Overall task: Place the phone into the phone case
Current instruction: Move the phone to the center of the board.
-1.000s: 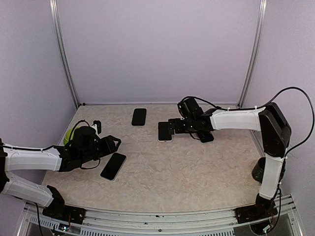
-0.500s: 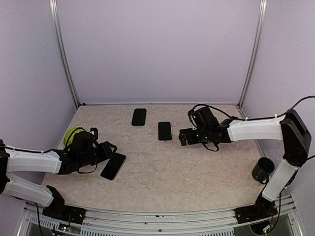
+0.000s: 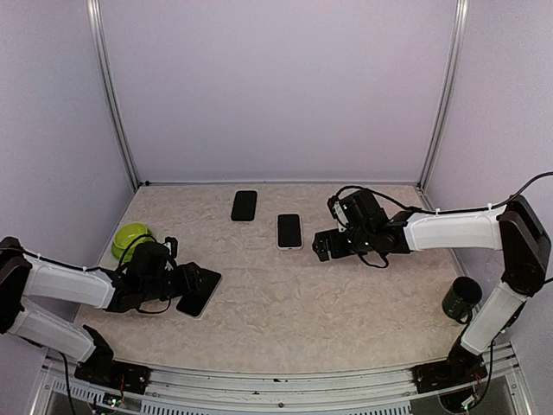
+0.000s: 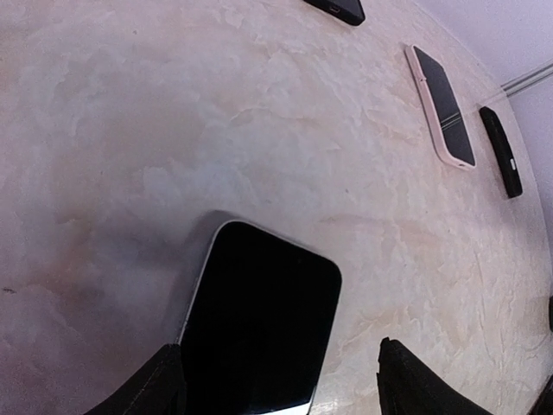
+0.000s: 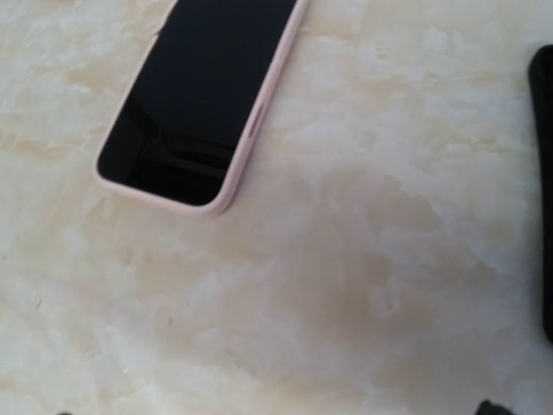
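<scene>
A dark phone point(image 3: 196, 299) lies flat near the left front of the marbled table point(image 3: 346, 320). The left gripper point(image 4: 278, 356) hangs low over it, jaws spread wide to either side, holding nothing. The right gripper point(image 3: 320, 246), wide and empty, sits beside a pink-edged case point(image 3: 289, 231). If the left jaws close on such thin, glossy edges, the fingers could skid and shove the phone away.
</scene>
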Available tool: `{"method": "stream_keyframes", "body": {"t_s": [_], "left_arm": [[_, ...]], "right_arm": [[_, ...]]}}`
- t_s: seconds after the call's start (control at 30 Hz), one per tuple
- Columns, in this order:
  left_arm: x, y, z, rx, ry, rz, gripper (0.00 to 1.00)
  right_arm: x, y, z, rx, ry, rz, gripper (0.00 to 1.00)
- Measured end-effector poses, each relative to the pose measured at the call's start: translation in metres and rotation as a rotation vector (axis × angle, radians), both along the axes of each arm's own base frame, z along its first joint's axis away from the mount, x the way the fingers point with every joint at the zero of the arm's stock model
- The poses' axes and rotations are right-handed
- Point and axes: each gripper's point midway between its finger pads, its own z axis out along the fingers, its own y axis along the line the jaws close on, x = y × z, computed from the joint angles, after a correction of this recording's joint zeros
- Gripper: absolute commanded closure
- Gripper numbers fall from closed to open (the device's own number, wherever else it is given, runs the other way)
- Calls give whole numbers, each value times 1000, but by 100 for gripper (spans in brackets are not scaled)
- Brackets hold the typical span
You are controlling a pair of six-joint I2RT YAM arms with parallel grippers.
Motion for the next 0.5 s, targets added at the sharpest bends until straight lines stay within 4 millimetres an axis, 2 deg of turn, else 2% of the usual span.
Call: {"method": "stream_keyframes", "body": {"t_s": [0.17, 0.33, 0.5], "left_arm": [[-5, 9, -23, 57, 35, 11, 22], [1, 6, -23, 60, 5, 8, 21], [2, -6, -23, 70, -25, -61, 20]], "right_arm": [[-4, 6, -1, 12, 14, 40, 0], [-11, 5, -1, 22, 22, 60, 0], [-15, 5, 3, 29, 16, 78, 0]]}}
